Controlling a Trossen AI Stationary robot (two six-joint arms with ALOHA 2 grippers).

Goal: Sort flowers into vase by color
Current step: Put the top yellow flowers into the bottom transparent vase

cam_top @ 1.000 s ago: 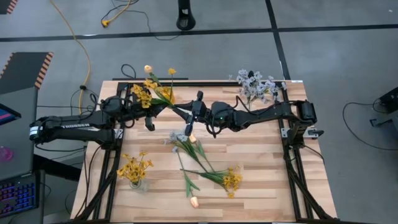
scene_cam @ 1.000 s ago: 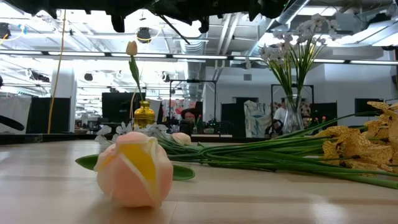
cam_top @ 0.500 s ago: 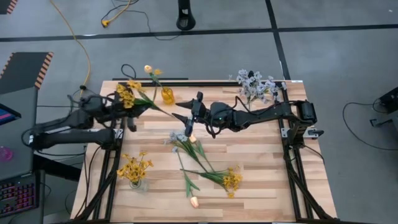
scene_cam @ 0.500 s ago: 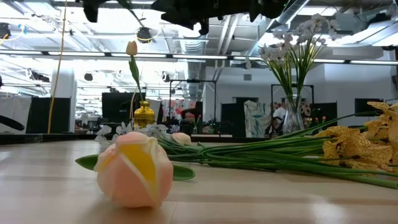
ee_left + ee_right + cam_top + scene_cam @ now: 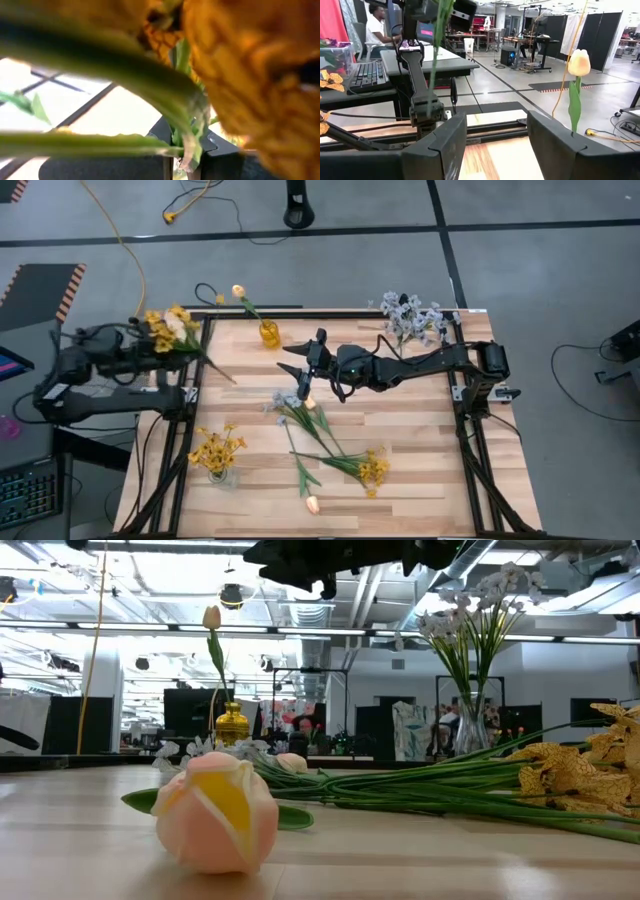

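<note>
Left gripper sits off the table's left edge, clamped on the stems of a yellow blossom sprig. I see my right gripper over mid-table with its fingers apart and empty. Loose flowers lie on the wood below it. These sprigs look light and floppy, with delicate heads, so I would pinch low on the stiff green stem. Only the left wrist view shows the stem caught between the fingers; the high and low views show the yellow vase waiting near the far edge, left of centre.
</note>
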